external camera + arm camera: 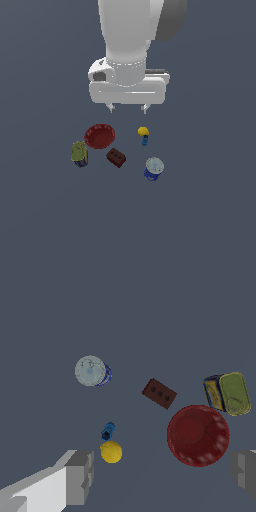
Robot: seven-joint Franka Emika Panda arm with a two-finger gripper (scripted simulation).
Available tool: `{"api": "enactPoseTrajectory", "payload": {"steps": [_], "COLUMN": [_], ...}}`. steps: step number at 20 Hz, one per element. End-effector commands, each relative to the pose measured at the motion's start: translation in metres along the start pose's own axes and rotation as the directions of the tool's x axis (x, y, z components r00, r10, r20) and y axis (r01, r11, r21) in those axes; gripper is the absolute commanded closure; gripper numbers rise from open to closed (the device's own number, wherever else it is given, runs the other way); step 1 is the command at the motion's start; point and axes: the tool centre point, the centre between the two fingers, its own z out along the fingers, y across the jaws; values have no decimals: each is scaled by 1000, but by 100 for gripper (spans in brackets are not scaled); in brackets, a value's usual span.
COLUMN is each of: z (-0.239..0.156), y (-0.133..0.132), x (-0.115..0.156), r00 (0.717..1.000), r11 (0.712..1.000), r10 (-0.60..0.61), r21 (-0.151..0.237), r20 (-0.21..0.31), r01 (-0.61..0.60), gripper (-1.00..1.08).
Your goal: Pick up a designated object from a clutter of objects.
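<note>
Can: I see a short blue can (154,168) with pale silvery top, upright.
Bowl: red bowl (99,136), nothing inside.
Jaws: wide, holding nothing.

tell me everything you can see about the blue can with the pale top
The blue can is a short cylinder with a pale silvery-white top and blue sides bearing white marks. It stands upright on the grey floor, apart from all other items and touched by nothing. In the exterior view it sits to the right of the dark red brick. The open gripper hangs well above it.
</note>
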Motion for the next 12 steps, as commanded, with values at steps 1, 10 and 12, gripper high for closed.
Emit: {"api": "enactPoseTrajectory", "payload": {"steps": [1, 10, 12], "z": [0, -17, -20], "y": [0, -31, -33], "x": [0, 3, 3], "r00": [1000, 997, 997], "r11": [1000, 998, 998], "r10": [0, -64, -66], "r21": [0, 1, 1], "r20": [0, -42, -45], "r01": [0, 64, 67], "gripper": [-92, -92, -92]}}
